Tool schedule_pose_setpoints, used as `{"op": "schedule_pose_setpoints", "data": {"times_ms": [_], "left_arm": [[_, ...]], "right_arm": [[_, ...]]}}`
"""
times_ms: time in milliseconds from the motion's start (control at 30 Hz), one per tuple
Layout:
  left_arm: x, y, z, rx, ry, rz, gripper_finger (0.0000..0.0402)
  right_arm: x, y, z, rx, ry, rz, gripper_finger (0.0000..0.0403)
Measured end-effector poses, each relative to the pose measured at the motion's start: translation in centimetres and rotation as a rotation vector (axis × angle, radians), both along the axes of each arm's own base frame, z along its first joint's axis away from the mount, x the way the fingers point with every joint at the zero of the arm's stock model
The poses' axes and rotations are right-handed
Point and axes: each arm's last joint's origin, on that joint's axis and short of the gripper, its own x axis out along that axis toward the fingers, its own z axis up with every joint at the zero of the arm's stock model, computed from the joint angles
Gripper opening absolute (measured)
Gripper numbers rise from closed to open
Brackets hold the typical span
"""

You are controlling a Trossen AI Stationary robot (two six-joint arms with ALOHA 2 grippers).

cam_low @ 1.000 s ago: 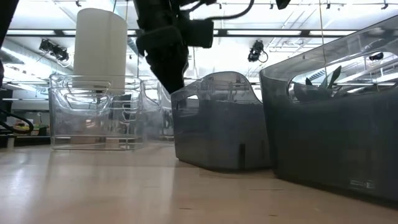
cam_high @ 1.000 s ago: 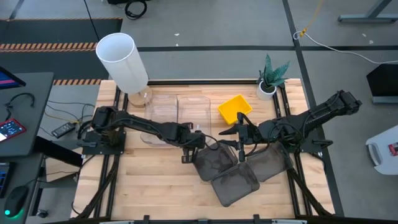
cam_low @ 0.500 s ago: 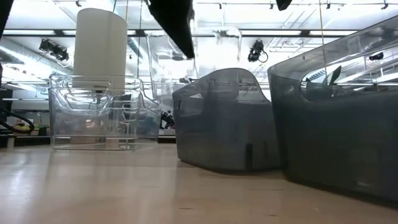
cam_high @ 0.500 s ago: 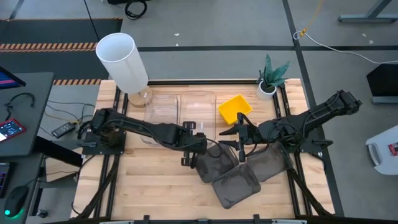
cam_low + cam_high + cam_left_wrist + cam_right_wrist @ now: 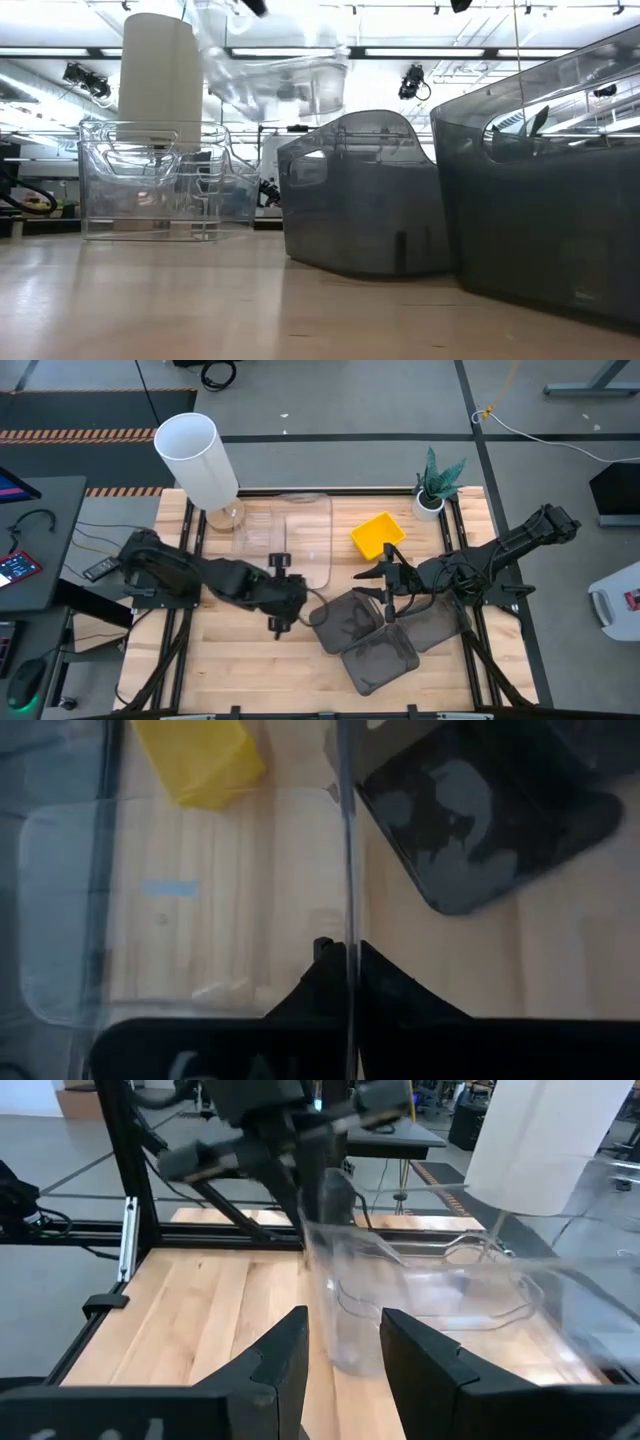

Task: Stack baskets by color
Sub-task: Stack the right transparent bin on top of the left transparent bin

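While your left gripper [image 5: 281, 592] pinches the rim of a raised clear basket [image 5: 303, 530] at centre frame — bare wood lower left — your right gripper [image 5: 387, 586] hovers spread over the grey baskets [image 5: 378, 642].

One camera looks straight down on my table [image 5: 250, 660]; another sits at tabletop level, close to the grey baskets [image 5: 360, 195]. Both wrist cameras share the lifted clear basket [image 5: 440, 1295].
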Motion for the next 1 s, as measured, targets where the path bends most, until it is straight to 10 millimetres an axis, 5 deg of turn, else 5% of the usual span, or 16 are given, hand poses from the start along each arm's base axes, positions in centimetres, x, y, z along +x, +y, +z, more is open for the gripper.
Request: {"op": "schedule_pose_setpoints", "data": {"times_ms": [567,1000], "left_arm": [[-5.8,-0.3,1.7,0.057,0.075,0.094,0.0006],[-10.5,1.9,-1.0,-0.002,0.021,0.122,0.0006]], "right_arm": [[0.0,0.0,0.1,0.007,-0.009,-0.001,0.0132],[0.0,0.1,0.2,0.007,-0.016,0.003,0.0132]]}}
